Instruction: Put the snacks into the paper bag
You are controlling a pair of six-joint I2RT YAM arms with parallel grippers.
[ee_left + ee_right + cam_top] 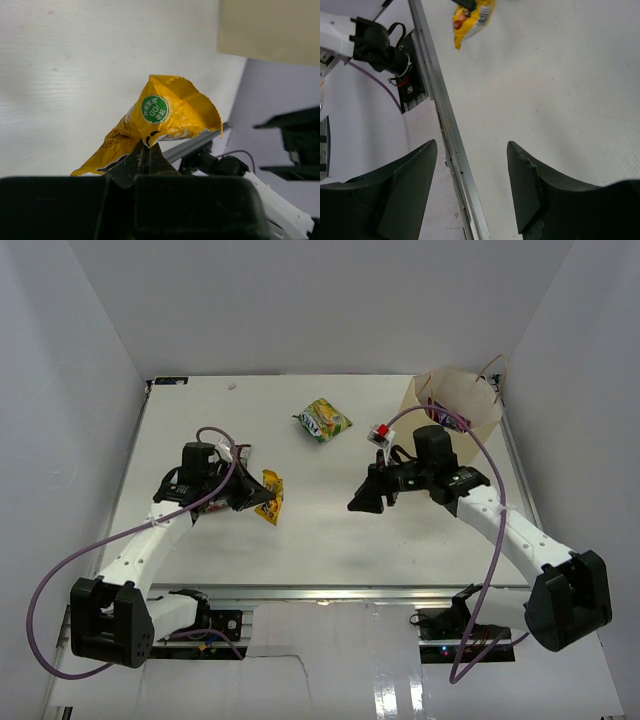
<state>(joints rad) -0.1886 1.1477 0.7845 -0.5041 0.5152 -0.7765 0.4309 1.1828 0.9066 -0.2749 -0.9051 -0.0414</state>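
Yellow snack packet point(270, 497) is pinched in the closed left tool point(253, 496); right tool point(362, 502) gapes wide, empty; green-yellow packet point(322, 421) lies mid-surface point(320, 540), farther back; paper bag point(470, 402) stands far right.

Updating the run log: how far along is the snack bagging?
Done: one packet; a pink-red one is visible in the paper bag from above. In hand: the left gripper is shut on the yellow packet, away from the bag; the right gripper is open and empty. Left: that packet and the green-yellow packet lying on the table need bagging.
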